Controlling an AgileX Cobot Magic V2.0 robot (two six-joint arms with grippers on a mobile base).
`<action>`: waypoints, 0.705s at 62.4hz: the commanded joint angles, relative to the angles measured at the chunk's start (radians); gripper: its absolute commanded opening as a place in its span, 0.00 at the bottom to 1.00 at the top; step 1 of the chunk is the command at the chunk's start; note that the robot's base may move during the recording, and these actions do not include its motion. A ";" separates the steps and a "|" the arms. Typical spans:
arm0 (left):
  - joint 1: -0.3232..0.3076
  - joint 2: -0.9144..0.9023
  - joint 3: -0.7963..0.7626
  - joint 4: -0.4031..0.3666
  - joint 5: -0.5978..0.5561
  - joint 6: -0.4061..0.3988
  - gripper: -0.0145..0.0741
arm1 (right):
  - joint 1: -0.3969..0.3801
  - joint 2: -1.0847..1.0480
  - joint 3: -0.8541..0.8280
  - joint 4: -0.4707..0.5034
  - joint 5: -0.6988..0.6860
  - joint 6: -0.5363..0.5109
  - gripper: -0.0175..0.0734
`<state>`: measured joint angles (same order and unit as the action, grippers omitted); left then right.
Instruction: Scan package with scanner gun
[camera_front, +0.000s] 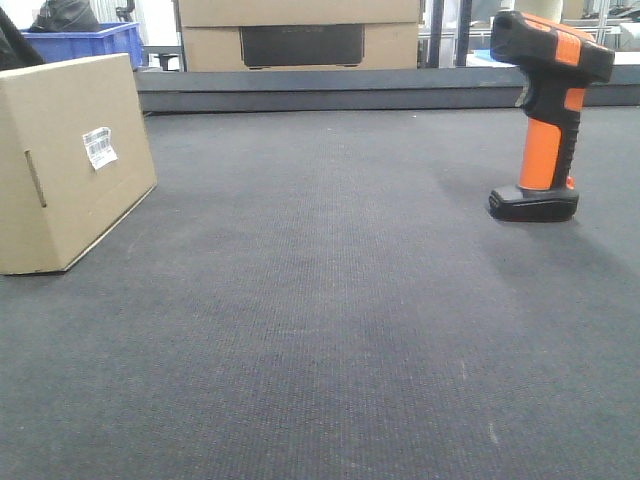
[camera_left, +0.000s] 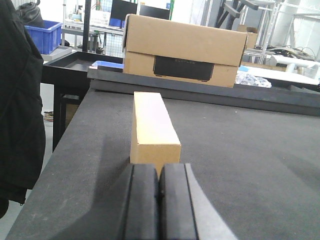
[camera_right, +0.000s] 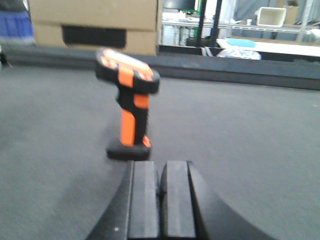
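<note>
A brown cardboard package with a white barcode label stands at the left of the dark table. In the left wrist view it lies straight ahead of my left gripper, which is shut and empty just short of its near end. An orange and black scanner gun stands upright on its base at the right. In the right wrist view the scanner stands a little ahead and left of my right gripper, which is shut and empty. Neither gripper shows in the front view.
A raised dark ledge runs along the table's far edge, with a large cardboard box behind it. A blue crate sits at the back left. The table's left edge drops off beside the package; a black garment hangs there.
</note>
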<state>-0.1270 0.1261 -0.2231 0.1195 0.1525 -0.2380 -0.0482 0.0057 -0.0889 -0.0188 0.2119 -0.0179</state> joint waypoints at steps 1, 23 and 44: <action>0.004 -0.003 0.001 -0.002 -0.018 -0.005 0.04 | -0.028 -0.006 0.047 0.046 -0.097 -0.035 0.01; 0.004 -0.003 0.001 -0.002 -0.018 -0.005 0.04 | -0.028 -0.006 0.089 0.083 -0.164 -0.035 0.01; 0.004 -0.003 0.001 -0.002 -0.018 -0.005 0.04 | -0.028 -0.006 0.089 0.083 -0.172 -0.035 0.01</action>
<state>-0.1270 0.1261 -0.2231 0.1195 0.1525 -0.2380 -0.0738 0.0033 -0.0027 0.0625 0.0640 -0.0439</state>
